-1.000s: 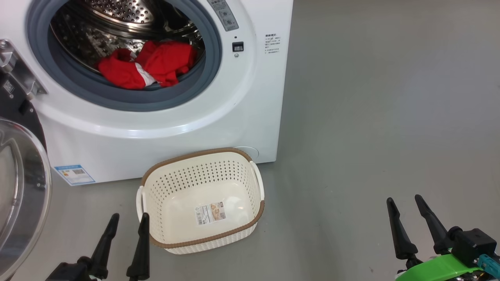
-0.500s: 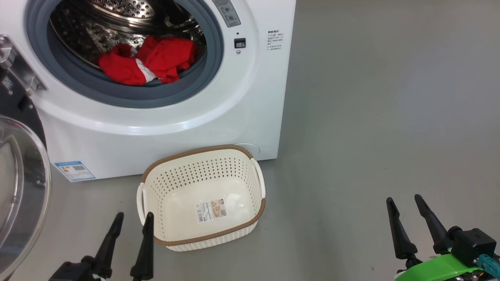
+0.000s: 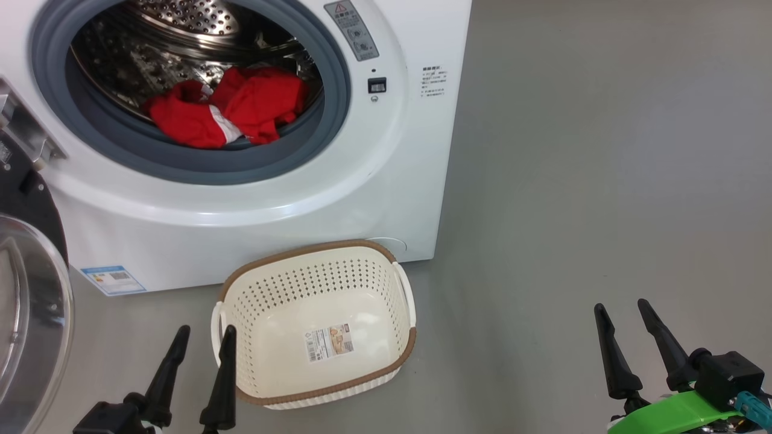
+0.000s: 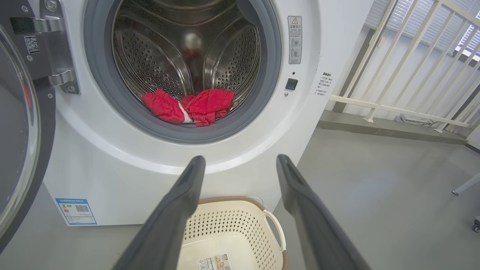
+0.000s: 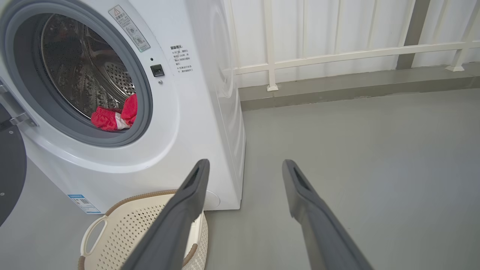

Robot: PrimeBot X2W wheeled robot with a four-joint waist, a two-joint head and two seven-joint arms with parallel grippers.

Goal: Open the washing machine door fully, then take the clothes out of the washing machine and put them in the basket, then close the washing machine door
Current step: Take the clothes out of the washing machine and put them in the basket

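Observation:
The white washing machine (image 3: pixel 374 175) stands ahead with its door (image 3: pixel 30 319) swung wide to the left, black rim and glass bowl facing out. Red clothes (image 3: pixel 226 108) with a white strip lie at the drum's front lip, also in the left wrist view as the clothes (image 4: pixel 191 107) and in the right wrist view as the clothes (image 5: pixel 114 116). The cream basket (image 3: pixel 313 322) sits on the floor in front of the machine, with nothing but a label inside. My left gripper (image 3: pixel 202 334) hangs open beside the basket's left handle. My right gripper (image 3: pixel 621 310) is open over bare floor.
Grey floor stretches to the right of the machine. A white railing (image 5: pixel 337 56) and a low kerb (image 5: pixel 356 86) run behind it. The door hinge bracket (image 4: pixel 56 48) sits at the opening's left. A blue label (image 3: pixel 111 279) marks the machine's lower left.
The head camera has shifted, so the machine and basket sit slightly lower in view. Both grippers stay open in about the same places.

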